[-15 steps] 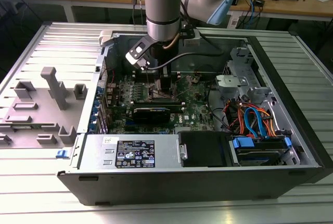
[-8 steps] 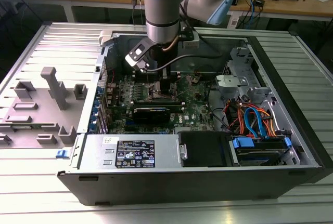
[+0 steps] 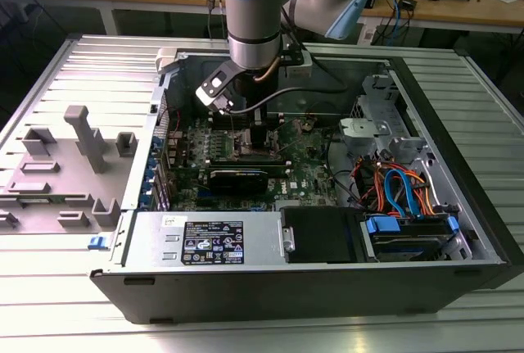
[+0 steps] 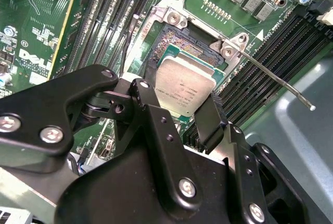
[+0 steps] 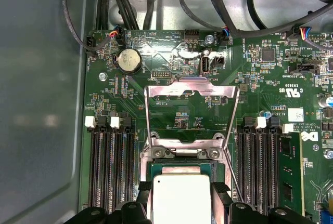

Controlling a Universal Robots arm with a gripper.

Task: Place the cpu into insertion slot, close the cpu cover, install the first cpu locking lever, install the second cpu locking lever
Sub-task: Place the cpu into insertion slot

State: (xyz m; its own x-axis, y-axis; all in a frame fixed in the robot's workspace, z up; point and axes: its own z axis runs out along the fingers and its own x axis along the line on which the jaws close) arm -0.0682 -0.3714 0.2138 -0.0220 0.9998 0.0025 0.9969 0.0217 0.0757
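One open computer case (image 3: 270, 291) holds the motherboard (image 5: 270, 78); above it the gripper (image 4: 182, 104), with the cpu cover (image 5: 190, 87) standing raised beyond, hangs over the insertion slot (image 4: 179, 44), clamping the cpu (image 4: 184, 86) by two opposite edges. Lowered askew, a corner could bend the slot's pins or seat crooked.

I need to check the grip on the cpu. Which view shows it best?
The second wrist view: most of the cpu shows, between the fingers of the gripper, over the slot. The first wrist view cuts off part of the cpu. In the exterior view the arm blocks that spot.
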